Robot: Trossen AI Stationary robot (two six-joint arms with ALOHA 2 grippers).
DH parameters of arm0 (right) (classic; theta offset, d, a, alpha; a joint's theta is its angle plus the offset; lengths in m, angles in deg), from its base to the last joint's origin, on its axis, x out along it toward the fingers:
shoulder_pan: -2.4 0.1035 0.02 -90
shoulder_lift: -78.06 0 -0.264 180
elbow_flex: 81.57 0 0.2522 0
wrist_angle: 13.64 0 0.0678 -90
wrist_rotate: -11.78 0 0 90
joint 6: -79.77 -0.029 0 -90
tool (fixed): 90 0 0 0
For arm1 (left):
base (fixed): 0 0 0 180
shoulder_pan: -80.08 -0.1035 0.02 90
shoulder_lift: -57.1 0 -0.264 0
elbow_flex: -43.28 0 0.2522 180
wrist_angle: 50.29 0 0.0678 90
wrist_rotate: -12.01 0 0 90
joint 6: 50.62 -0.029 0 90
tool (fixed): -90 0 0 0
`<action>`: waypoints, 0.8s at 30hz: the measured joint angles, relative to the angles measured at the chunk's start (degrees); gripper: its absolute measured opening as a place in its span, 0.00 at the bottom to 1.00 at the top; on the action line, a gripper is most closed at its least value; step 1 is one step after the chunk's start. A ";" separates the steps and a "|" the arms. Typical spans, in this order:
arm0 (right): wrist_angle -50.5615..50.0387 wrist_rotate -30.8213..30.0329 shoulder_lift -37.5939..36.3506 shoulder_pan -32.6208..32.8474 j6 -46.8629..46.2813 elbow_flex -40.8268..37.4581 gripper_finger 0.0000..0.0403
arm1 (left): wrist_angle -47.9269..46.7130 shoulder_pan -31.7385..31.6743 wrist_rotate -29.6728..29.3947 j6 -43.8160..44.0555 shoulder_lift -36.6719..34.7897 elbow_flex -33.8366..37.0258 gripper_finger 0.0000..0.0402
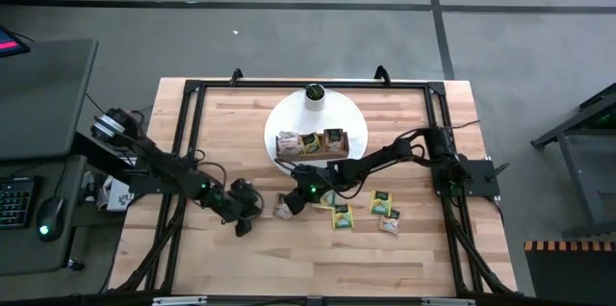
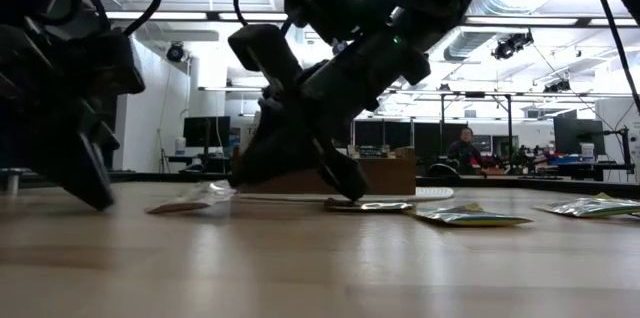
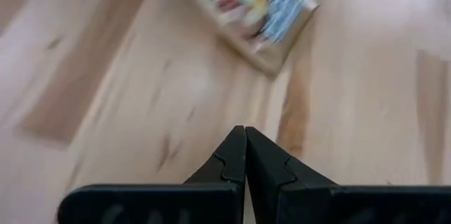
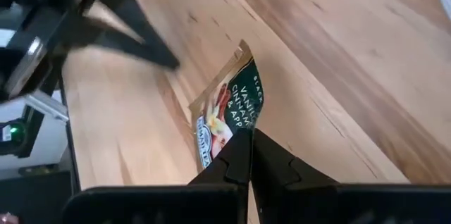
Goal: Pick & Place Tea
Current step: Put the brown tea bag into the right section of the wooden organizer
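Here the right claw pinches the edge of a tan tea sachet lying on the counter; beside it, the left claw hovers closed, holding nothing.

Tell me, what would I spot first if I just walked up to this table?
Probably the right gripper, shut on a tea sachet near the middle of the table, just in front of the white plate that carries the wooden tray. The left gripper is shut and empty, close by on the left. More sachets lie scattered to the right.
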 joint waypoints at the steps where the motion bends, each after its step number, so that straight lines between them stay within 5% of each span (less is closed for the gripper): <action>1: -0.15 0.18 -0.23 0.00 0.83 0.00 0.00 | -2.18 0.00 -0.08 0.84 -1.43 0.03 0.00; 8: 0.07 0.17 -5.25 -0.01 5.83 0.09 0.00 | -11.80 -0.02 -0.92 4.72 -11.58 -0.04 0.00; 16: -2.29 -2.25 -16.04 -0.49 14.17 0.18 0.00 | -11.79 -0.04 -1.76 5.07 -14.24 -0.23 0.00; 24: -21.97 -13.36 -33.16 -3.39 33.58 0.24 0.00 | -11.44 -0.07 -2.33 6.64 -14.31 -0.25 0.00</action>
